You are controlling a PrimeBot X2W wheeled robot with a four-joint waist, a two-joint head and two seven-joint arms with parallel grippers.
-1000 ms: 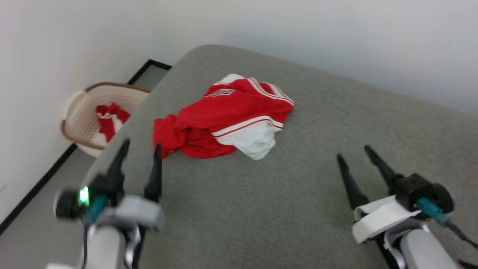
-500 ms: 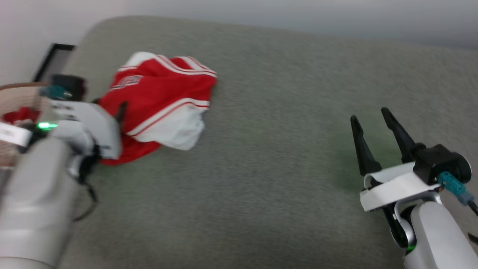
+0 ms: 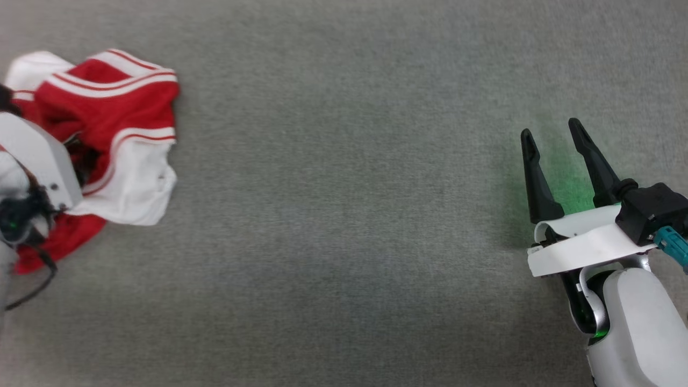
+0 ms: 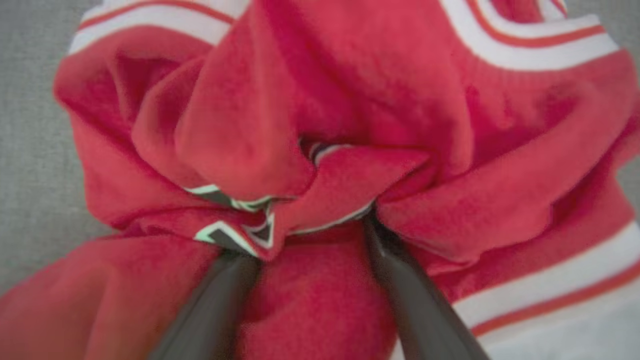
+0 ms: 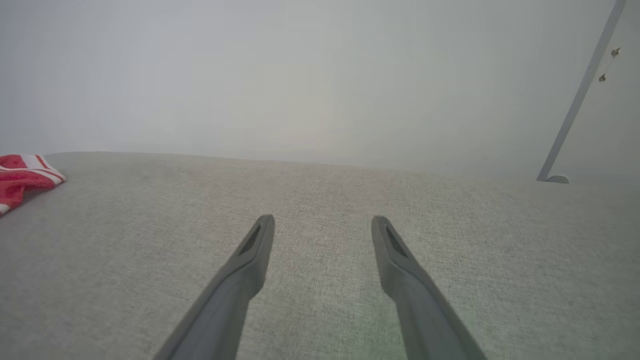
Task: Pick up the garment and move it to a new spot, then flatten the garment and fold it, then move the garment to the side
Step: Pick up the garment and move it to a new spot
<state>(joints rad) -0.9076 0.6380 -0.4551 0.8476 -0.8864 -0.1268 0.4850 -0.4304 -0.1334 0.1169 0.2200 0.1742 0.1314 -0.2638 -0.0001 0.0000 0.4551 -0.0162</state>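
The garment (image 3: 123, 107), a crumpled red jersey with white panels and striped trim, lies at the far left of the grey cushioned surface (image 3: 344, 215). My left arm's pale wrist housing (image 3: 37, 161) hangs over its left part. In the left wrist view my left gripper (image 4: 305, 235) is open, both dark fingers (image 4: 415, 300) pushed down into the red folds (image 4: 350, 90), their tips buried in fabric bunched between them. My right gripper (image 3: 551, 129) stands open far to the right over bare surface, nothing between its fingers (image 5: 324, 220). A corner of the garment (image 5: 22, 175) shows at that view's left edge.
The grey surface (image 5: 320, 300) stretches wide between the garment and my right gripper. A plain pale wall (image 5: 320, 75) rises behind it, with a thin pale pole (image 5: 575, 110) at the right.
The head camera has swung right and down, so the basket and wall left the picture. My left arm reached to the garment and sank its fingers into it. The right gripper stayed open.
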